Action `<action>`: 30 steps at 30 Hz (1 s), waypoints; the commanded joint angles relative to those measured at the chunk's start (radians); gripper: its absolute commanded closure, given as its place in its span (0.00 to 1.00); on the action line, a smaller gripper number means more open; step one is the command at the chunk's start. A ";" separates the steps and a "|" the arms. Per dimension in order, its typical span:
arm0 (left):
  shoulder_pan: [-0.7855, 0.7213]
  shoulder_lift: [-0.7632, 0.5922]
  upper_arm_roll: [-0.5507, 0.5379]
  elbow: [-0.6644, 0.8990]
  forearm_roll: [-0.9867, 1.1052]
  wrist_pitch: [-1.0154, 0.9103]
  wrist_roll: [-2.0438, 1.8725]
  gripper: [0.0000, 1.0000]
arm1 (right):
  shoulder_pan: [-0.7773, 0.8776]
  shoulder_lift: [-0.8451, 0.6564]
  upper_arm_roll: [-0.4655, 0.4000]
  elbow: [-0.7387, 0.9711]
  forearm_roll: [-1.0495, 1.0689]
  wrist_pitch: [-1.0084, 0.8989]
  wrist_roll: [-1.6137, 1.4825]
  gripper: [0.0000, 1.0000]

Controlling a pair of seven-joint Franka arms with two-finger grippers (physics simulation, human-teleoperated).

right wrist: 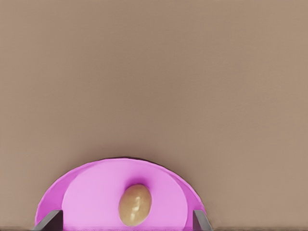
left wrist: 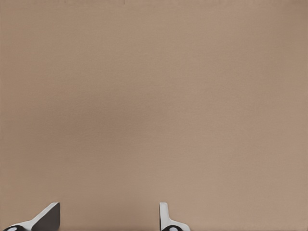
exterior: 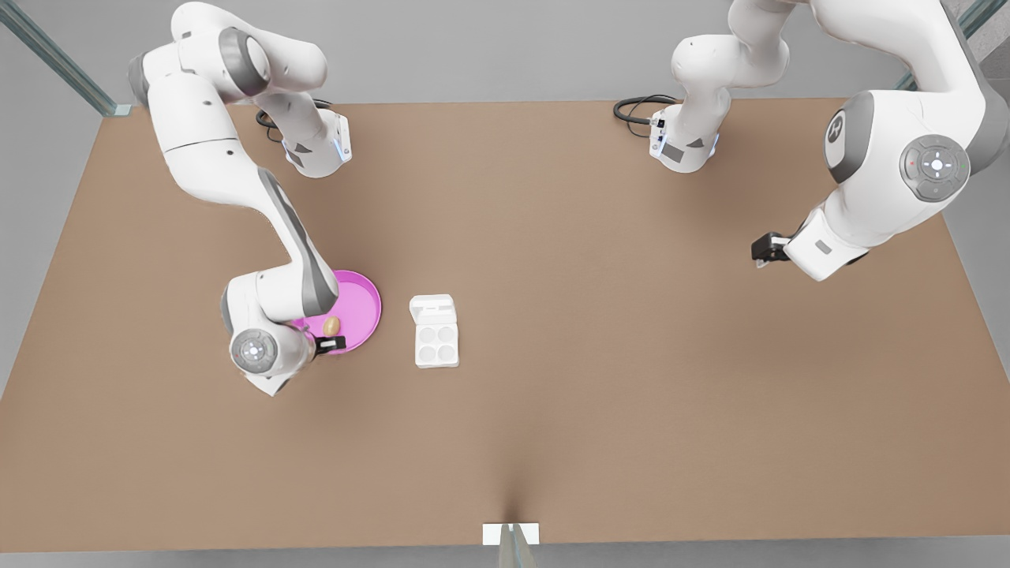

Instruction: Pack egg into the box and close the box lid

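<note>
On the front view's left, the right end effector (exterior: 331, 344) hangs over the near rim of a pink plate (exterior: 364, 304), its fingers (right wrist: 48, 221) spread wide. The egg (exterior: 331, 325) lies on the plate just beyond the fingertips, centred between them in the right wrist view, its long axis running roughly away from the end effector. Just to the plate's right on the brown counter (exterior: 600, 331) sits the box (exterior: 436, 345), all four cups empty, the box lid (exterior: 432, 308) standing open at a tilt. Far to the front view's right, the left end effector (exterior: 764, 251) waits above bare counter, fingers (left wrist: 48, 219) parted. The right arm is much nearer the egg and looks set to take it.
</note>
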 commanded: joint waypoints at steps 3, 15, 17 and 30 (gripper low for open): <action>0.000 -0.001 0.000 0.000 0.001 0.004 -0.002 0.00 | -0.004 -0.081 0.003 -0.209 0.000 0.509 0.080 0.00; -0.002 -0.001 0.000 0.000 0.002 0.004 -0.002 0.00 | -0.021 -0.078 0.003 -0.212 -0.001 0.550 0.080 0.00; -0.002 -0.001 0.000 0.000 0.002 0.002 0.000 0.00 | -0.020 -0.081 0.003 -0.249 -0.001 0.548 0.086 0.00; -0.006 -0.001 0.000 0.000 0.002 0.000 0.000 0.00 | -0.017 -0.221 0.023 -0.442 0.000 0.548 0.177 0.00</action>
